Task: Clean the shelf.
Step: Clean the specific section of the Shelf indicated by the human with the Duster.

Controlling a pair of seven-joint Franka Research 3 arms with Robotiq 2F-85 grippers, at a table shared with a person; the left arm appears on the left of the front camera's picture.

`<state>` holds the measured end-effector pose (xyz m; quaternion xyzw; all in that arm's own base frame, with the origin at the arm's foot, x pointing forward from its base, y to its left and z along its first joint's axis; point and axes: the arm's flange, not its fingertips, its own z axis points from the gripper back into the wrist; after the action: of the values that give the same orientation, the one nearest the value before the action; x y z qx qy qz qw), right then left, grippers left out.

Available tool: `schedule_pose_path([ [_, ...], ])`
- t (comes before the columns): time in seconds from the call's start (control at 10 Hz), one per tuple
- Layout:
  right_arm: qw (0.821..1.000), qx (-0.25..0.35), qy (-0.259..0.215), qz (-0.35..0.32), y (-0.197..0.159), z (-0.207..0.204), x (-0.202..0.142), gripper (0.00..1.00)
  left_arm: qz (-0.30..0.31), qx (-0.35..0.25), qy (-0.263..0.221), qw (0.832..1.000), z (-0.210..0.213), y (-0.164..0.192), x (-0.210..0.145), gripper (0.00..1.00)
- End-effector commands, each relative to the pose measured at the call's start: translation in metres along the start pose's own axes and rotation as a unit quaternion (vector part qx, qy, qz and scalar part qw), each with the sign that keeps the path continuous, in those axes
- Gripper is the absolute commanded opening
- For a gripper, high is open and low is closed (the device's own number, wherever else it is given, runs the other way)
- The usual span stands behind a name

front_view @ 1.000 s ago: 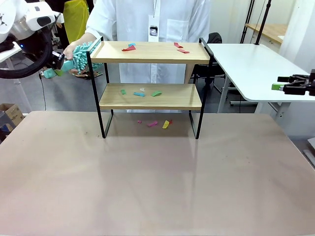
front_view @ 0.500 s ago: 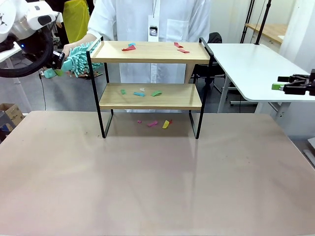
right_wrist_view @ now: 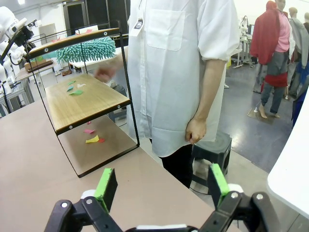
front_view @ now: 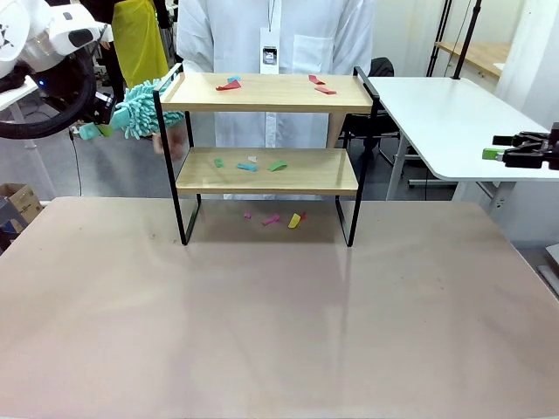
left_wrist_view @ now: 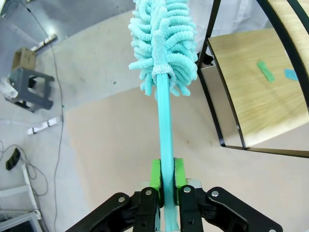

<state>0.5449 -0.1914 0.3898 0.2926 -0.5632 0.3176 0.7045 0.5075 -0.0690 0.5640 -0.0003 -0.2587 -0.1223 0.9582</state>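
Left of the shelf point(front_view: 306, 177), which stands on the desk point(front_view: 279, 332), the teal duster point(front_view: 140, 108) is pinched by the left hand point(left_wrist_view: 164, 175). The person's hand point(front_view: 172, 144) is still near the duster; once it is clear, sweeping its 2 littered boards can begin. The right hand point(right_wrist_view: 159, 186) is held spread, right of the shelf.

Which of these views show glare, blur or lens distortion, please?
Front view: the table carries a soft sheen mirroring the shelf legs. Left wrist view: wide-angle bending bows the shelf frame; the duster is sharp. Right wrist view: the person's hand is motion-blurred.
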Motion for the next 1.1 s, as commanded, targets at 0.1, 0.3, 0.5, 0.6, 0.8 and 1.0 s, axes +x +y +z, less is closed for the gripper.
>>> schedule_pose_path([
  [0.1,1.000,0.001,-0.002,0.002,0.001,-0.001,0.003,1.00,-0.004,0.002,-0.002,1.000,0.002,0.002,0.001,0.00],
  [0.3,1.000,0.001,-0.002,0.002,0.001,-0.001,0.003,1.00,-0.059,0.001,0.013,0.998,0.019,0.017,0.002,0.13],
  [0.5,1.000,0.001,-0.002,0.002,0.001,-0.001,0.003,1.00,-0.144,0.044,0.064,0.987,0.057,0.049,-0.008,0.13],
  [0.6,1.000,0.001,-0.002,0.002,0.001,-0.001,0.003,1.00,-0.184,0.057,0.094,0.977,0.069,0.058,-0.012,0.13],
  [0.8,1.000,0.001,-0.002,0.002,0.001,-0.001,0.003,1.00,-0.276,0.079,0.164,0.944,0.092,0.074,-0.028,0.13],
  [1.0,1.000,0.001,-0.002,0.002,0.001,-0.001,0.003,1.00,-0.394,0.099,0.219,0.887,0.123,0.084,-0.047,0.13],
])
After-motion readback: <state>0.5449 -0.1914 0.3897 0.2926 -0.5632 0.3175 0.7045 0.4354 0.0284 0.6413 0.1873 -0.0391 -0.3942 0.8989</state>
